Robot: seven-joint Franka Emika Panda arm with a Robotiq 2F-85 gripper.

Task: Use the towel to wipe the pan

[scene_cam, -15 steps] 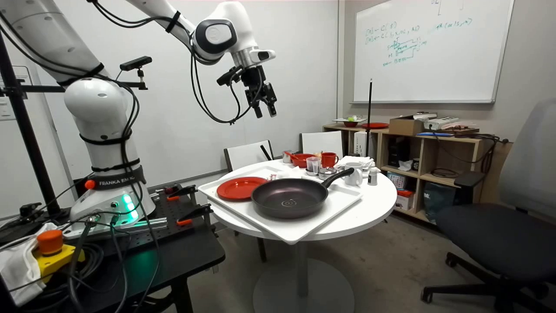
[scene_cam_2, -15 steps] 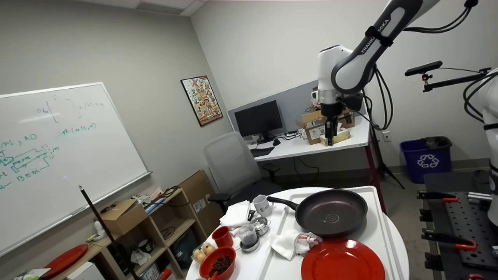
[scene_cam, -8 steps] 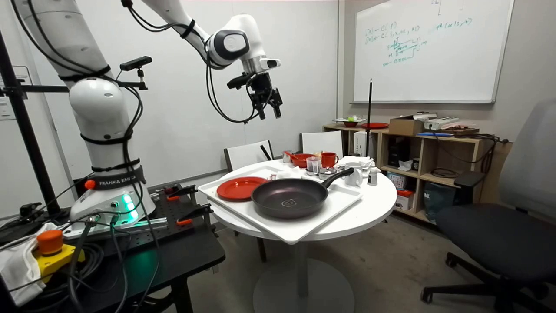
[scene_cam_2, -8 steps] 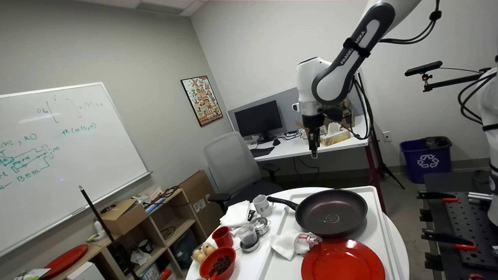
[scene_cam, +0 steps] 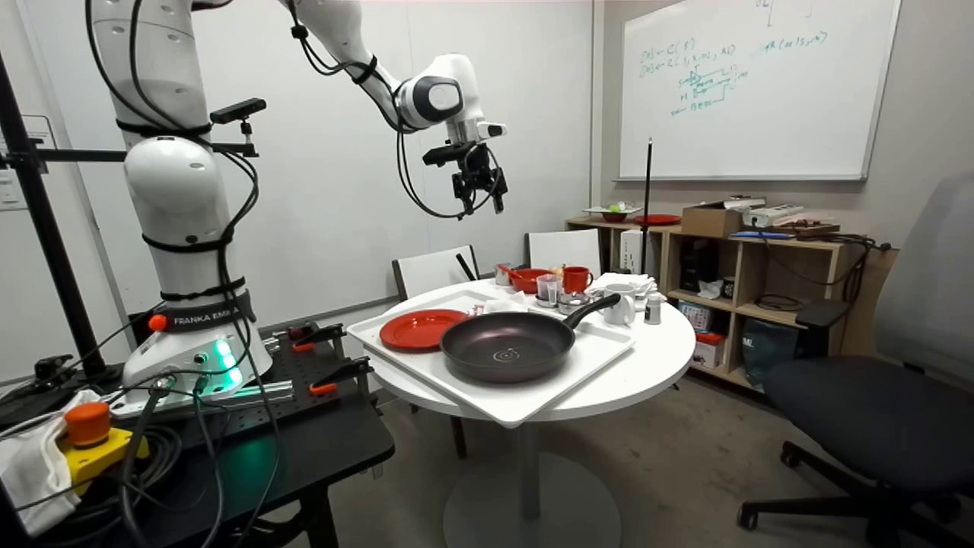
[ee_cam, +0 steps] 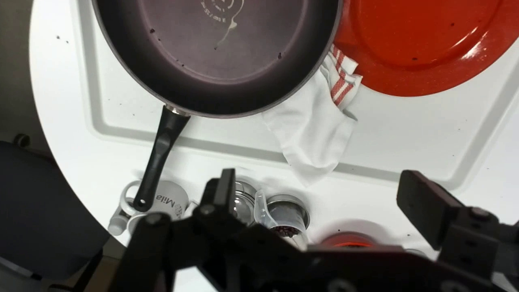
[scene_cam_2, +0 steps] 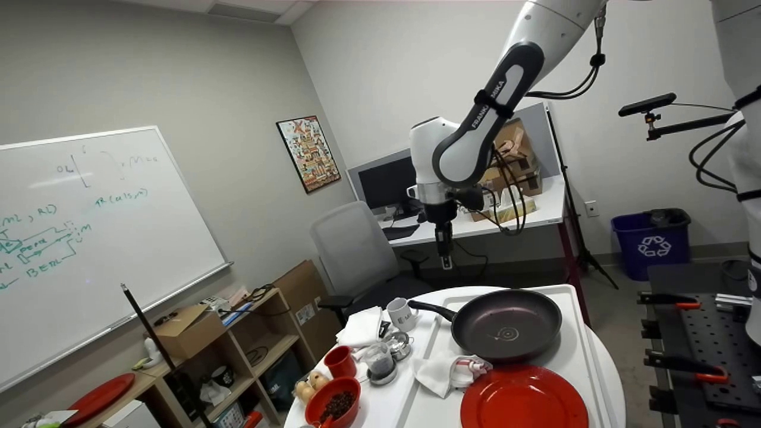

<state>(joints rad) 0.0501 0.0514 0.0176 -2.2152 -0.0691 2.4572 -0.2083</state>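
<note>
The pincer (scene_cam: 482, 205) hangs well above the round white tabletop (scene_cam: 662, 352), released, its fingers (ee_cam: 423, 205) spread wide apart. In the wrist view a steel container (ee_cam: 244, 202) and a clear cup (scene_cam_2: 378, 356) show in the gap between them. In both exterior views a pale mug (scene_cam_2: 402, 315), a folded white cloth (scene_cam_2: 359, 328), a red cup (scene_cam_2: 340, 361) and a red bowl (scene_cam_2: 315, 404) crowd the tabletop beside a white tray (scene_cam: 525, 403). On the tray, a red plate (scene_cam_2: 523, 398) lies just beside the pan.

The pan (scene_cam_2: 505, 325) sits flat on the tray, lower than the pincer; in the wrist view it lies beyond the fingertips, toward the upper left. Its black handle (ee_cam: 162, 150) reaches past the tray's rim to the mug; whether the two touch cannot be told. The towel (ee_cam: 316, 125), white with red stripes, lies rumpled by pan and plate, one white corner crossing the tray's rim.

In an exterior view the pan hides most of the towel (scene_cam: 505, 306). The wrist view cuts off part of pan and plate, and the pincer blocks its lower portion. In an exterior view the pincer (scene_cam_2: 446, 264) appears edge-on, its gap hard to make out.
</note>
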